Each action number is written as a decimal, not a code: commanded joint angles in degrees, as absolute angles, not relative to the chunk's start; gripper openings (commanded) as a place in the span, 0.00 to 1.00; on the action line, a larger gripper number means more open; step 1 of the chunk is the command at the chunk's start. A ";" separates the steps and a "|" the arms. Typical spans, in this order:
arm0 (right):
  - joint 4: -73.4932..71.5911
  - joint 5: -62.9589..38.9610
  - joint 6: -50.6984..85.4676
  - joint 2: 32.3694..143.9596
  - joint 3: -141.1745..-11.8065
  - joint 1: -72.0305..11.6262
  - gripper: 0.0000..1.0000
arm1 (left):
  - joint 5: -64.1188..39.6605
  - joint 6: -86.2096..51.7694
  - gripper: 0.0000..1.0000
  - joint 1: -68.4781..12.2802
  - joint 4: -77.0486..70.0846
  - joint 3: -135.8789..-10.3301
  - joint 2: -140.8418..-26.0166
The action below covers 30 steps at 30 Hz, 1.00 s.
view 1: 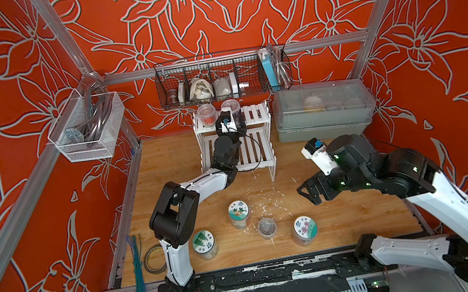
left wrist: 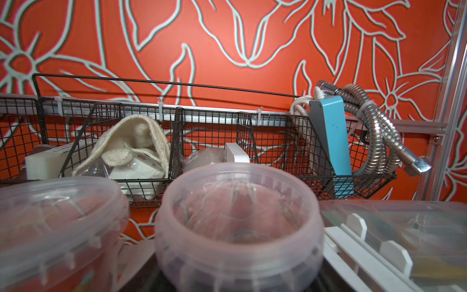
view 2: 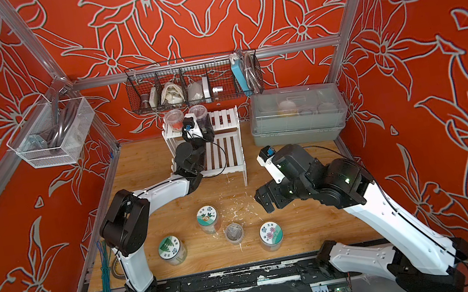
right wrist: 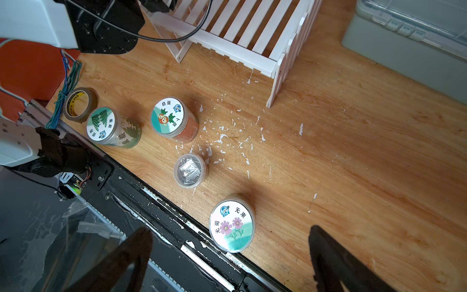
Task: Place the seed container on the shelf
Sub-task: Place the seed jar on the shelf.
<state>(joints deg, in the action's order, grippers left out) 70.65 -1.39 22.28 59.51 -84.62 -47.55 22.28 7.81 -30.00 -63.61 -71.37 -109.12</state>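
My left pincer reaches over the shelf to the seed container, which stands on the shelf's upper tier, just beside a second clear tub. I cannot tell whether I am clamped on it or loose. My right pincer hangs in front of the shelf, jaws wide apart and empty.

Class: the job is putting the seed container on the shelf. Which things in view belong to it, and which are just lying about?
Belong:
white shelf
seed container on its top tier
tub beside it
unshelved labelled jars, perhaps next

Lying about:
tape roll
green ties
black wire basket
grey lidded box
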 commanded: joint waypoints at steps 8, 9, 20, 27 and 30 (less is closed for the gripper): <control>70.33 -2.01 23.20 58.81 -83.77 -47.23 1.00 | 22.82 6.92 0.72 -29.59 -62.35 -71.28 -109.34; 70.28 -2.00 23.20 58.88 -83.76 -47.25 1.00 | 22.78 7.03 0.73 -29.63 -62.32 -71.36 -109.25; 70.31 -2.06 23.42 58.87 -83.69 -47.11 1.00 | 22.99 7.08 0.77 -29.63 -60.80 -71.02 -107.90; 70.11 -2.66 23.69 58.88 -83.67 -47.12 1.00 | 23.36 6.59 0.81 -29.63 -58.66 -70.49 -106.05; 70.26 -2.79 23.73 58.77 -83.92 -47.18 1.00 | 23.37 6.59 0.82 -29.62 -58.24 -70.39 -105.61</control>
